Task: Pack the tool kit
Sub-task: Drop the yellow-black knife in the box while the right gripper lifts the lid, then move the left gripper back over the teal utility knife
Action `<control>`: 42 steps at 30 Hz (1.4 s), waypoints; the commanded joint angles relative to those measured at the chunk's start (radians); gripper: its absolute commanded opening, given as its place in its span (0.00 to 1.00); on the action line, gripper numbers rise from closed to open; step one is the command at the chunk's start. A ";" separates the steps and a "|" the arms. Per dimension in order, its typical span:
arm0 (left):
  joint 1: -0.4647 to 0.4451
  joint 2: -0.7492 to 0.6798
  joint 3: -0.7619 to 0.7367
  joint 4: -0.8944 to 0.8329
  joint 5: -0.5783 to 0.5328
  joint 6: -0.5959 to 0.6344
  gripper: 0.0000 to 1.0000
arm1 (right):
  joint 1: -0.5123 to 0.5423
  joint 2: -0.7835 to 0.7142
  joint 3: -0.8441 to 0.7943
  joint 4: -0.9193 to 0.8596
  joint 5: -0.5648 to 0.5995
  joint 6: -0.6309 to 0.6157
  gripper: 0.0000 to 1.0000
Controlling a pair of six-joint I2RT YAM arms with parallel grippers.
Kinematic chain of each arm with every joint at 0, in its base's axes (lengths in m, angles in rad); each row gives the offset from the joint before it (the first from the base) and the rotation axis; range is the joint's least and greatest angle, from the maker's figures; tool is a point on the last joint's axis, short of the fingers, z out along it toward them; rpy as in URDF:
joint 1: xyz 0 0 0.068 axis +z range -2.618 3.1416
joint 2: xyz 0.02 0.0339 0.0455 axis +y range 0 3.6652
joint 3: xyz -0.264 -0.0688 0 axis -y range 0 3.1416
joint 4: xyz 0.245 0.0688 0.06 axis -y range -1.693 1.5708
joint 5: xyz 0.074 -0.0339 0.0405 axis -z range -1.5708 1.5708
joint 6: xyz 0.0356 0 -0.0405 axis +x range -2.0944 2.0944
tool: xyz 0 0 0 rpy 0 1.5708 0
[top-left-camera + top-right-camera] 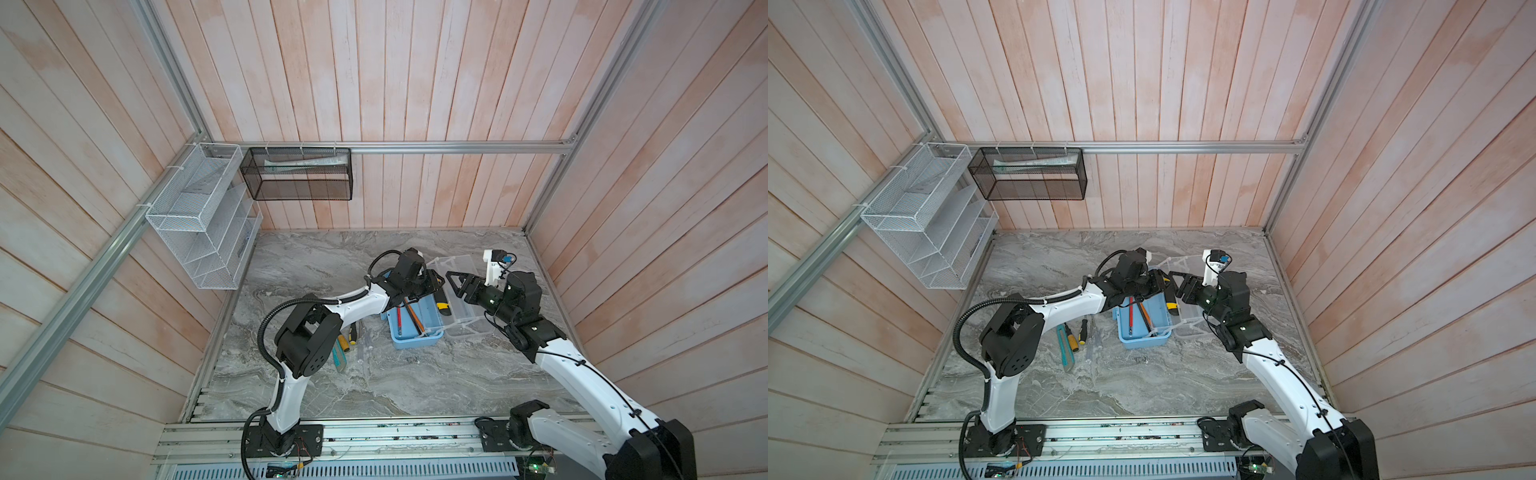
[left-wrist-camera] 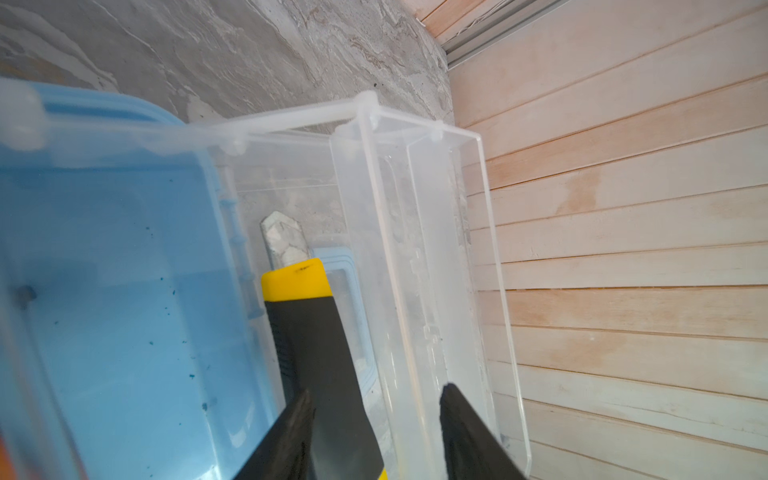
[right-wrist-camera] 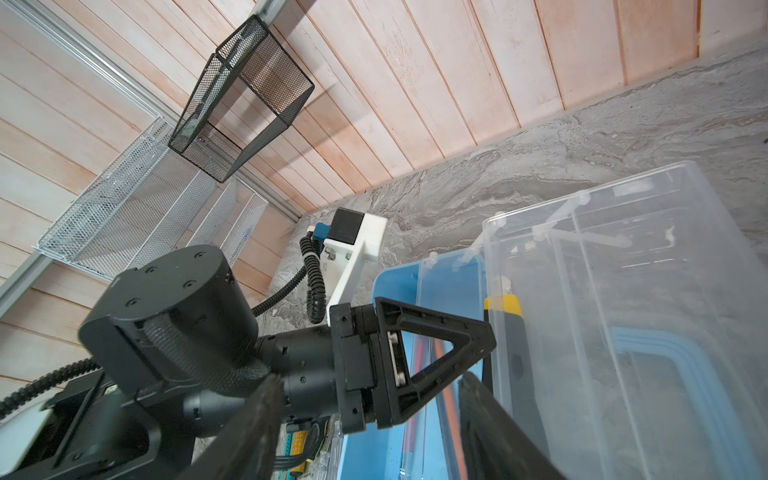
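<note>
Left claw (image 2: 376,390) spread around utility knife (image 2: 307,332) in clear tray (image 2: 440,270), right claw (image 3: 372,378) likewise spread.

In both top views the left gripper (image 1: 434,284) covers the far end of the blue toolbox (image 1: 413,341) and part of the black-and-yellow utility knife (image 1: 444,306). In a top view the left arm's elbow (image 1: 307,332) hides part of the teal cutter (image 1: 340,360). The left wrist view's bottom edge cuts off the knife's handle. The contents of the black mesh basket (image 1: 299,191) are too small to tell.
</note>
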 commanded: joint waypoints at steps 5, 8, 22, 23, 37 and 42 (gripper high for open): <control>0.032 -0.262 -0.141 -0.149 -0.215 0.219 0.60 | 0.012 0.000 0.036 -0.053 -0.034 -0.037 0.66; 0.035 -0.391 -0.245 -0.253 -0.349 0.279 0.65 | 0.070 0.024 0.055 -0.067 -0.017 -0.069 0.66; 0.053 -0.765 -0.630 -0.616 -0.558 0.124 0.68 | 0.310 0.233 0.136 -0.057 0.021 -0.101 0.67; 0.057 -0.777 -0.652 -0.627 -0.567 0.105 0.68 | 0.312 0.248 0.142 -0.059 0.018 -0.103 0.66; 0.182 -0.802 -0.861 -0.495 -0.486 0.084 0.58 | 0.312 0.338 0.146 -0.029 -0.015 -0.089 0.61; 0.202 -0.774 -0.878 -0.463 -0.472 0.095 0.56 | 0.311 0.347 0.139 -0.016 -0.016 -0.086 0.61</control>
